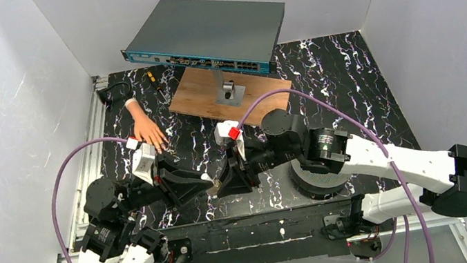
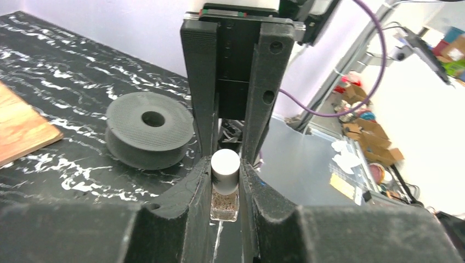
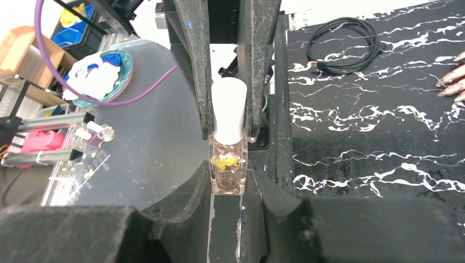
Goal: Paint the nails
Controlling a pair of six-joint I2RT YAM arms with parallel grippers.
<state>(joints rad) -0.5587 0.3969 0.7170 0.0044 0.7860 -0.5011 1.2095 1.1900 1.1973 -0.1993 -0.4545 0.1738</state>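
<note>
The peach mannequin hand lies palm down at the back left of the black marbled mat, and its nails are long. Its fingertips show at the right edge of the right wrist view. A small glass polish bottle with a white cap is held between both grippers, which meet tip to tip at the mat's near middle. My left gripper is shut on the cap. My right gripper is shut on the glass body. In the top view the left gripper and right gripper partly hide the bottle.
A grey network switch stands on a post on a wooden board at the back. A black spool sits under the right arm. A coiled black cable lies at the back left. White walls close in the sides.
</note>
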